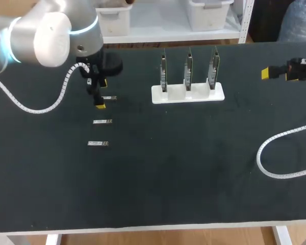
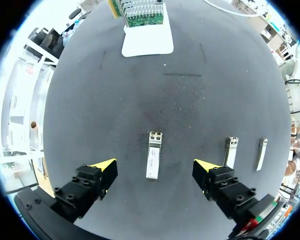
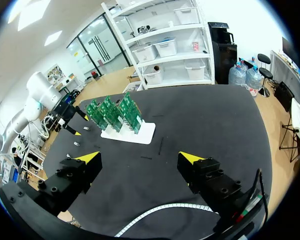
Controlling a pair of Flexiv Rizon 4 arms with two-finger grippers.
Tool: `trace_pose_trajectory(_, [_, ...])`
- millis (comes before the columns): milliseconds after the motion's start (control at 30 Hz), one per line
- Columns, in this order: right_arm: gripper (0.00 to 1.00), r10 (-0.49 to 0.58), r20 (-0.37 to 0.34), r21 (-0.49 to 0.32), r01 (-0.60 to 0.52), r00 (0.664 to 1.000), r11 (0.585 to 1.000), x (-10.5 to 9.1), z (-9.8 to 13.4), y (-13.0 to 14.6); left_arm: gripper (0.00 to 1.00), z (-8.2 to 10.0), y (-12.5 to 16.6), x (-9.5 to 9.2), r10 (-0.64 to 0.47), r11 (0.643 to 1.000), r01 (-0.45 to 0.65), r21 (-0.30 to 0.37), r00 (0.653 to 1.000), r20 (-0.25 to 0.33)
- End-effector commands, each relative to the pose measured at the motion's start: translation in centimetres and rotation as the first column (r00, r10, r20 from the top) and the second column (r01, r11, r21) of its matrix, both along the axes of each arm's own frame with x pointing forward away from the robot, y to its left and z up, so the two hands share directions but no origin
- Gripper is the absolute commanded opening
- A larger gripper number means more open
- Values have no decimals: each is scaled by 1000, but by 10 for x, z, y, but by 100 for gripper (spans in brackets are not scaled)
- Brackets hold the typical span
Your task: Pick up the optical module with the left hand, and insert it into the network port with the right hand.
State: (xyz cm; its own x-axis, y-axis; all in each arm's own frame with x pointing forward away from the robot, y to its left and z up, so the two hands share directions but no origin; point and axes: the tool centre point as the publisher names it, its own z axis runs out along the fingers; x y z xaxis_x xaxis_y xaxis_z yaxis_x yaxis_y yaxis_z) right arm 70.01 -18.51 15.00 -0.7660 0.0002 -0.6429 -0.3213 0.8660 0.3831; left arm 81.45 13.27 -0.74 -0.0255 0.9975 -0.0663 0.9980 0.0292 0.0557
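Looking down from the head view, a dark table (image 1: pixel 158 173) carries a row of three small silver parts on the left side. The left hand (image 1: pixel 101 94), black with yellow fingertips, hangs over the row's far end, where a small silver rectangular optical module (image 1: pixel 108 97) lies. Two more silver modules (image 1: pixel 102 121) lie nearer along the row, apart from each other. Near the middle of the table's far side, a white rectangular base (image 1: pixel 187 94) holds three upright green circuit boards (image 1: pixel 187 69) side by side. The right hand (image 1: pixel 275 73) sits at the far right, well apart from everything, with a white coiled cable (image 1: pixel 275 153) curling on the table below it.

From the left wrist view, the left hand (image 2: pixel 155 167) is spread wide. The optical module (image 2: pixel 153 155) lies flat on the table between its fingers, touched by neither. The other two modules (image 2: pixel 230 151) lie beside the hand. The base (image 2: pixel 147 40) and circuit boards (image 2: pixel 140 12) stand well ahead.

From the right wrist view, the right hand (image 3: pixel 140 159) is spread wide and holds nothing. The circuit boards (image 3: pixel 115 112) stand ahead on their base (image 3: pixel 135 134), and the left arm (image 3: pixel 40 95) is beyond them.
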Motion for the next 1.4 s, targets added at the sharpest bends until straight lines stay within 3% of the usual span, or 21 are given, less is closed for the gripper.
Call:
trace_pose_trajectory(33, [100,0,0,0,0,1000,1000,0,0,0,100,-1,0,3,10,1000,-10,13,1000,-14])
trace_pose_trajectory(1233, [100,0,0,0,0,1000,1000,0,0,0,100,-7,2,2,47,999,-46,30,998,-52])
trace_pose_trajectory(1300, [100,0,0,0,0,1000,1000,0,0,0,42,-7,2,2,48,998,-46,33,998,-50])
trace_pose_trajectory(1333, [100,0,0,0,0,1000,1000,0,0,0,27,-7,3,2,49,998,-47,34,998,-50])
trace_pose_trajectory(1367, [100,0,0,0,0,1000,1000,0,0,0,0,-7,3,2,49,998,-47,35,997,-52])
trace_pose_trajectory(1400, [100,0,0,0,0,1000,1000,0,0,0,0,-7,3,2,49,998,-48,36,997,-52])
